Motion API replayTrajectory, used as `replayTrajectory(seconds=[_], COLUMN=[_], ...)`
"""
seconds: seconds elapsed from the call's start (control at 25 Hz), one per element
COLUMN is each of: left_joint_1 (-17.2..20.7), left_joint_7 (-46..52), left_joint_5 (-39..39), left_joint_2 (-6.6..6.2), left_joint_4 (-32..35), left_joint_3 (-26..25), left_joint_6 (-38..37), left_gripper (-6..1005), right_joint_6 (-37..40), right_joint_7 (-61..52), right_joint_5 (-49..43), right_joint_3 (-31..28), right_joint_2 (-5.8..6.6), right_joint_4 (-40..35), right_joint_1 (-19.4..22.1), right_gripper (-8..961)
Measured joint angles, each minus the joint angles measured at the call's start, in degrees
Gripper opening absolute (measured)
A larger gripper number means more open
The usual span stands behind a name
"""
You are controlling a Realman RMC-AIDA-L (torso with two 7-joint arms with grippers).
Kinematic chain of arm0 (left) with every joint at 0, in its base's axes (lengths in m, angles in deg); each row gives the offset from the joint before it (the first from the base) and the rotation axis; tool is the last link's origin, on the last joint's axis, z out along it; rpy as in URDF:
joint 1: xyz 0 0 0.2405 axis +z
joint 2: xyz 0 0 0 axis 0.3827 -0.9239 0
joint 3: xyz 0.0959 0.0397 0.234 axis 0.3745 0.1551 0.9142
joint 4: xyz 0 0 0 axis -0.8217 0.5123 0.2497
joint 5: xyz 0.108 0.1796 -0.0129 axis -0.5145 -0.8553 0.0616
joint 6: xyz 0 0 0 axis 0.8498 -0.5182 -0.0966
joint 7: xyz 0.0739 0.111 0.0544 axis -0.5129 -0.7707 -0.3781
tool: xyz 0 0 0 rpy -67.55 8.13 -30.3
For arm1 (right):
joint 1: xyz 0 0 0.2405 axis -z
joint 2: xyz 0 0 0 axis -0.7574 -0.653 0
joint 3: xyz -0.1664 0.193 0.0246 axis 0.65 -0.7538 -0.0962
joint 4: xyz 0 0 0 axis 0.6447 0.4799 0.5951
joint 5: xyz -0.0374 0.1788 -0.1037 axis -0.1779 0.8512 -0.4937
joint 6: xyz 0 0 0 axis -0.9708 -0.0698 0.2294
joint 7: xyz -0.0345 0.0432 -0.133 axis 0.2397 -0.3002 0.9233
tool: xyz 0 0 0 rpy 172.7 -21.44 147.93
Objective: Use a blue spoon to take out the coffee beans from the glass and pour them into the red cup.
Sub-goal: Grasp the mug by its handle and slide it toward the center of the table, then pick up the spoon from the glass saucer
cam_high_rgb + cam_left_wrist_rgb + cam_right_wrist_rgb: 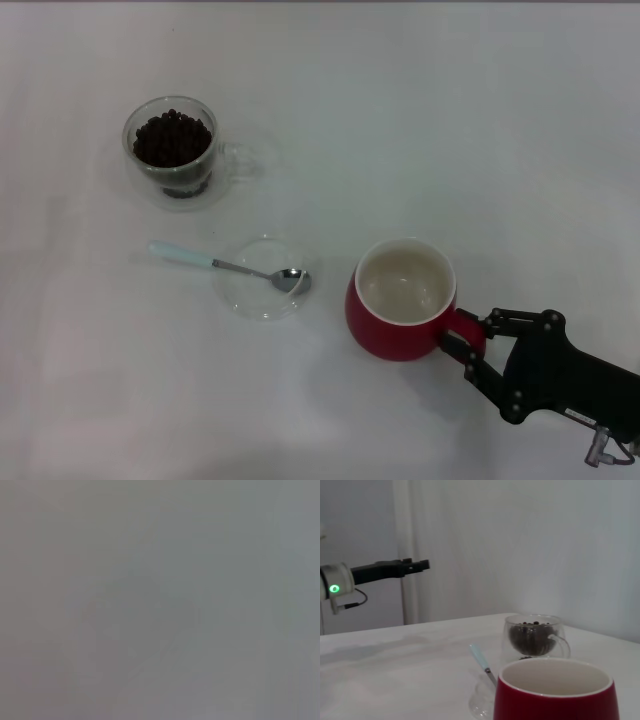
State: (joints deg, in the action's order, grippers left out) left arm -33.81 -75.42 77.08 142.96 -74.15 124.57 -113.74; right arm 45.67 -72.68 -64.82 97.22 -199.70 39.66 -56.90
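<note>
The glass stands at the far left, full of coffee beans, its handle to the right. The blue spoon lies flat in front of it, its bowl resting in a shallow clear dish. The red cup stands to the right of the dish and is empty inside. My right gripper is opening around the cup's handle at table level. The right wrist view shows the cup close up, with the glass and spoon behind it. My left gripper hangs high, away from the table.
The white table runs out on all sides of the objects. The left wrist view shows only a plain grey blur. A pale wall stands behind the table in the right wrist view.
</note>
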Motion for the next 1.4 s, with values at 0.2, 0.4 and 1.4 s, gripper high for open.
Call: replayTrajectory(seconds=[0.2, 0.4, 1.4], left_joint_1=[0.22, 0.75, 3.92], left_joint_7=[0.00, 0.00, 32.19], left_joint_5=[-0.05, -0.06, -19.58], left_joint_2=[-0.01, -0.04, 0.12], left_joint_4=[0.02, 0.02, 6.78], left_joint_3=[0.12, 0.11, 0.19], left_joint_6=[-0.18, -0.50, -9.84], left_gripper=[859, 860, 860], right_joint_6=[0.00, 0.21, 27.91], right_joint_7=[-0.02, -0.11, -0.88], right_joint_5=[-0.04, 0.42, 10.76], right_joint_3=[-0.44, -1.47, -1.59], right_joint_2=[0.01, 0.23, 3.14], right_joint_4=[0.28, 1.32, 11.91], right_joint_1=[-0.05, -0.07, -3.26], right_gripper=[299, 329, 876])
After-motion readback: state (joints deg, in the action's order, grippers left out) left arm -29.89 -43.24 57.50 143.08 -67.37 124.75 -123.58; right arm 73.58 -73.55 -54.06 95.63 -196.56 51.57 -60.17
